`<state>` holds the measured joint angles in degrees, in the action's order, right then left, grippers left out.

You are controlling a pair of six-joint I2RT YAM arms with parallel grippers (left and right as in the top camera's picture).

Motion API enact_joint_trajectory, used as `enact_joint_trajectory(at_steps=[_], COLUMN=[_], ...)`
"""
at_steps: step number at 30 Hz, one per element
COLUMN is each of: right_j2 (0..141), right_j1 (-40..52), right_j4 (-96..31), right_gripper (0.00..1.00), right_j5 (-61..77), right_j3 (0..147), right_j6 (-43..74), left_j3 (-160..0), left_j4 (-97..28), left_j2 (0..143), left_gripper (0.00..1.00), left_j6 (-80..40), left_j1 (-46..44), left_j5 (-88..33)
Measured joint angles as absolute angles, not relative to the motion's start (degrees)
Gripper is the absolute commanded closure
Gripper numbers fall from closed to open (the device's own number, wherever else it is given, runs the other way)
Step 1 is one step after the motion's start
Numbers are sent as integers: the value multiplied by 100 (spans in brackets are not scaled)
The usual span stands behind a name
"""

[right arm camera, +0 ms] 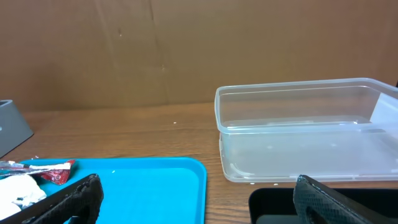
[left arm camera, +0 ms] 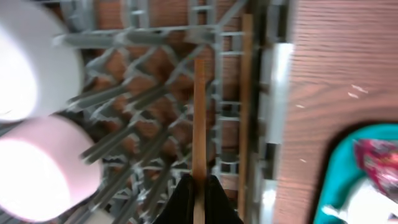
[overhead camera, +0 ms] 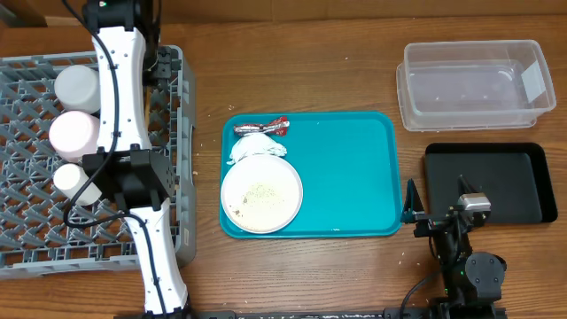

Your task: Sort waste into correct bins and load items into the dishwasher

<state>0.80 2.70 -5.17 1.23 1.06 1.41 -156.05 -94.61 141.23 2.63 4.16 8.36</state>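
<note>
"Loading the dishwasher (overhead camera: 27, 230), is that the step in hand?"

"I'd judge so. The left gripper (left arm camera: 198, 186) hangs over the lattice with its fingers together on a thin wooden stick (left arm camera: 199, 112) that runs straight ahead of it across the grid. A second stick (left arm camera: 246, 93) lies just to the right of that one. A white cup (left arm camera: 25, 62) and a pinkish round vessel (left arm camera: 37, 168) stand to the gripper's left."

"And the waste?"

"None sorted, by the look of it. The wrapper (overhead camera: 263, 128) and napkin (overhead camera: 252, 146) lie on the teal tray (overhead camera: 354, 177), ahead and to the left of the right gripper (right arm camera: 196, 190), close against the plate (overhead camera: 261, 193) with its crumbs. That gripper is spread wide and holds nothing. The black tray (overhead camera: 487, 182) is just to its right, and the clear tub (overhead camera: 474, 84) is farther ahead on the bench."

"What does the next move call for?"

"Probably lowering the stick so it lodges across the lattice and doesn't slip through. The left gripper would then part its fingers and lift clear of the cup. The plate wants its crumbs off before racking."
</note>
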Motion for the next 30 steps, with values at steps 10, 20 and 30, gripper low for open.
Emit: enact_joint_trajectory(at_steps=[10, 20, 30], right_j2=[80, 80, 80], right_j1=[270, 270, 270], right_j4=[-515, -515, -517], right_gripper=[0, 0, 0], right_j5=[123, 123, 123], right_j3=[106, 106, 106], right_j6=[143, 141, 141], left_j3=[-15598, -15598, -15598], left_j4=[-9218, -9070, -9063], left_j2=[14123, 14123, 14123], left_gripper=[96, 96, 96], left_j6=[810, 60, -301], left_j1=[427, 427, 427], left_j5=[97, 460, 626])
